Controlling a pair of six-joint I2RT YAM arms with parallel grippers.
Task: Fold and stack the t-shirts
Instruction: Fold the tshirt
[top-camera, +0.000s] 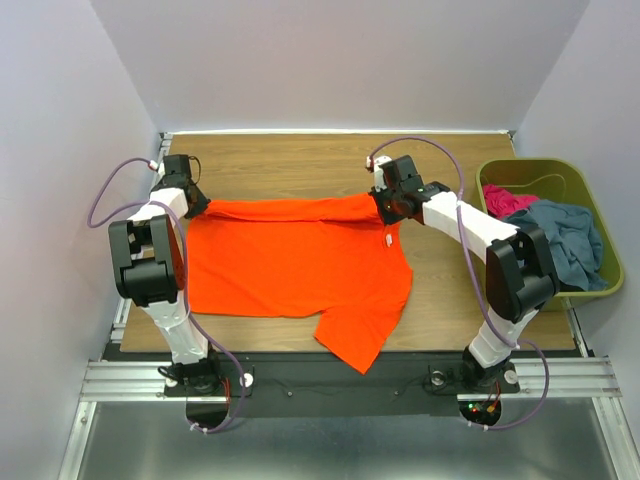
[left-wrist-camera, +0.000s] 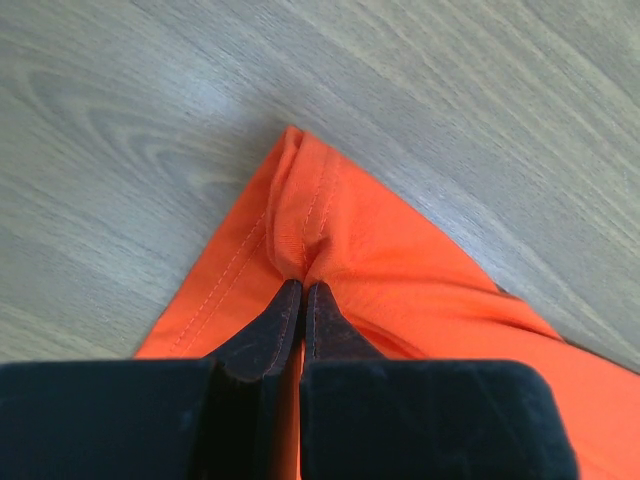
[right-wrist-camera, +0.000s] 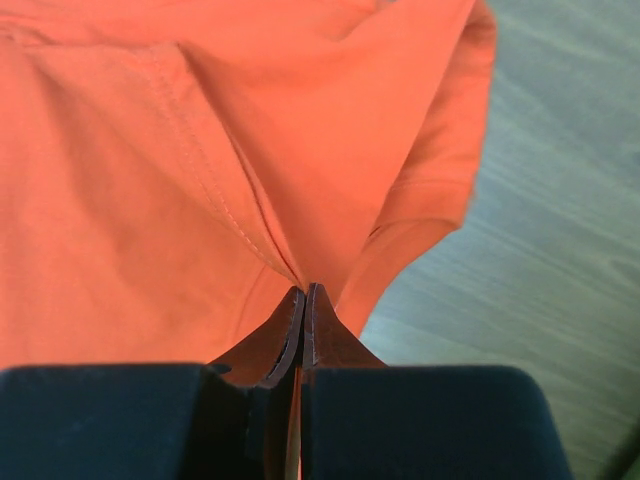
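Observation:
A bright orange t-shirt (top-camera: 290, 260) lies spread on the wooden table (top-camera: 290, 165), stretched between both arms along its far edge. My left gripper (top-camera: 203, 207) is shut on the shirt's far left corner (left-wrist-camera: 300, 200), pinching the hem between its fingers (left-wrist-camera: 272, 325). My right gripper (top-camera: 382, 205) is shut on the far right edge, cloth (right-wrist-camera: 200, 180) bunched at its fingertips (right-wrist-camera: 322, 325). One sleeve (top-camera: 360, 335) hangs toward the near table edge. A slate blue-grey t-shirt (top-camera: 572, 238) and a magenta-pink t-shirt (top-camera: 505, 200) lie crumpled in the tub.
An olive-green plastic tub (top-camera: 590, 290) stands at the table's right edge, beside the right arm. Purple cables (top-camera: 100, 200) loop off both arms. Walls close in on the left, back and right. Bare wood shows behind the shirt.

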